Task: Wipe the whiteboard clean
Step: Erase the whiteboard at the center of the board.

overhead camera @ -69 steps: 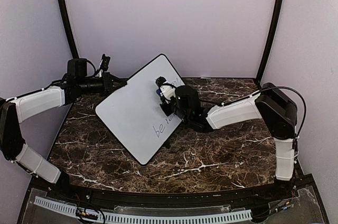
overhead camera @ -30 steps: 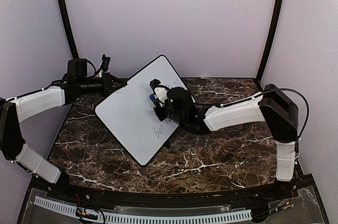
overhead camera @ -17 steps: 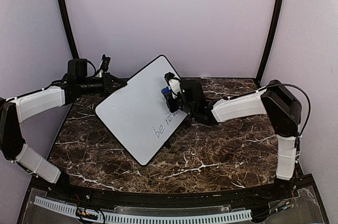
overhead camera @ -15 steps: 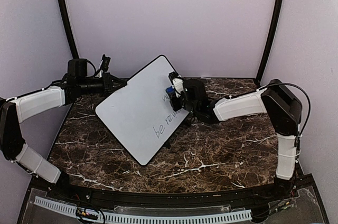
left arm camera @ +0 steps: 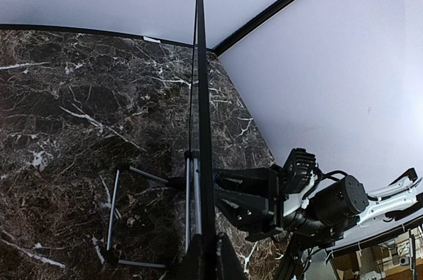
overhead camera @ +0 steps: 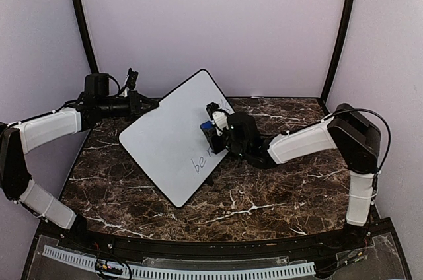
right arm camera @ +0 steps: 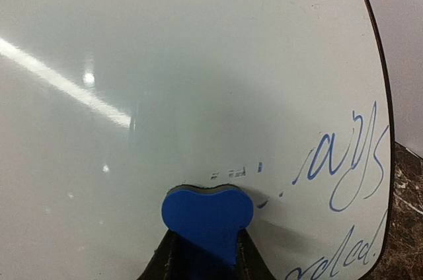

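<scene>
1. Large flat white rectangular whiteboard with thin black rim and rounded corners: raised off the dark veined marble table, tilted, one corner lowest and nearest the arm bases.
2. Thin metal wire stand: behind the whiteboard, feet on the table.
3. Left gripper: at the whiteboard's upper-left edge, fingers pinched together on the black rim.
4. Right gripper: in front of the whiteboard's face, toward its right side, clamped on a small blue eraser.
5. Eraser: flat against the whiteboard's white surface.
6. Blue handwriting: on the whiteboard, just right of the eraser, running along the right rim.
7. Faint dark specks on the whiteboard just above the eraser; rest of the face left of it bare white with glare streaks.
</scene>
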You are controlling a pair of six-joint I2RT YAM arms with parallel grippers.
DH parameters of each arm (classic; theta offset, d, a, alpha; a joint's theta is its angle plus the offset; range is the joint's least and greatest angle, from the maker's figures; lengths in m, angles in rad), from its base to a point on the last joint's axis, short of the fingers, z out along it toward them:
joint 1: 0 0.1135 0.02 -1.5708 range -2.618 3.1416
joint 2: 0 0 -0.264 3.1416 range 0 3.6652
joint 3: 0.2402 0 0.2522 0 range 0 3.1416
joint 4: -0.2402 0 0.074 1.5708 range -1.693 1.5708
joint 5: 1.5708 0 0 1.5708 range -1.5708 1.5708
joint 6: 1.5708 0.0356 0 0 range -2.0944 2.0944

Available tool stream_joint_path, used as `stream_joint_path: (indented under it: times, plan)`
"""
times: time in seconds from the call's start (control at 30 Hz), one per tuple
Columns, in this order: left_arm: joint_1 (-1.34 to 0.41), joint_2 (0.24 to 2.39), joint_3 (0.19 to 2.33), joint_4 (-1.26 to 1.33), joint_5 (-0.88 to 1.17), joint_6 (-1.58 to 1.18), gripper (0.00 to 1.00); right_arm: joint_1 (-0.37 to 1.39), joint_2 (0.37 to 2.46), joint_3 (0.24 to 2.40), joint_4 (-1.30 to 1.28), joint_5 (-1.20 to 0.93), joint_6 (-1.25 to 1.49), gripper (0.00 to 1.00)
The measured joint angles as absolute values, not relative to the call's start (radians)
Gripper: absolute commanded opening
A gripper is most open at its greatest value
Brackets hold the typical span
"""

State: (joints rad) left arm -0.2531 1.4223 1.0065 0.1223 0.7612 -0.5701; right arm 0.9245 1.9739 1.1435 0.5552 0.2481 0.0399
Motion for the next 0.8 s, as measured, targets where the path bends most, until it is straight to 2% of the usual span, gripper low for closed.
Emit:
stream_joint_path:
  times: [0.23, 0.53, 0.8]
  plan:
    - [-0.253, 1.422, 1.007, 0.123, 0.759, -0.570, 0.00, 0.932, 1.973, 1.156, 0.534, 0.230, 0.058, 0.22]
    - [-0.253, 1.422, 1.007, 0.126, 0.755, -0.570, 0.00, 0.858, 2.001, 1.296, 0.468, 0.105, 0.072, 0.22]
    - [-0.253, 1.422, 1.007, 0.120, 0.758, -0.574, 0.00, 0.849, 1.993, 1.216, 0.545, 0.049, 0.104, 0.22]
